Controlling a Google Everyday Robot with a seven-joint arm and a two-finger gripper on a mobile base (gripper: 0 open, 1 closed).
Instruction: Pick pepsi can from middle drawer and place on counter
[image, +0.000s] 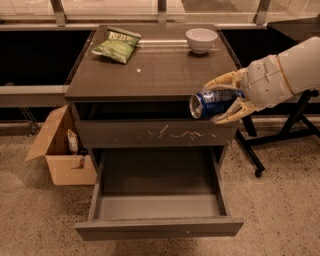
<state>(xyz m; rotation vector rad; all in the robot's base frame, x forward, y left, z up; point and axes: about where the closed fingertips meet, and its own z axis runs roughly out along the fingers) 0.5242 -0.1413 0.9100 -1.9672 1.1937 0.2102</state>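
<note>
— At the front-right corner of the counter, what does the claw hold?
— It is clamped on the can, held sideways in the air, silver end pointing left.
— And the drawer?
— Below and left of the claw, pulled out. One bowl and chip bag sit on the counter, behind and left of the claw.

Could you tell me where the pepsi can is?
In the camera view, the pepsi can is in the gripper at the counter's front right edge, above the middle drawer.
</note>
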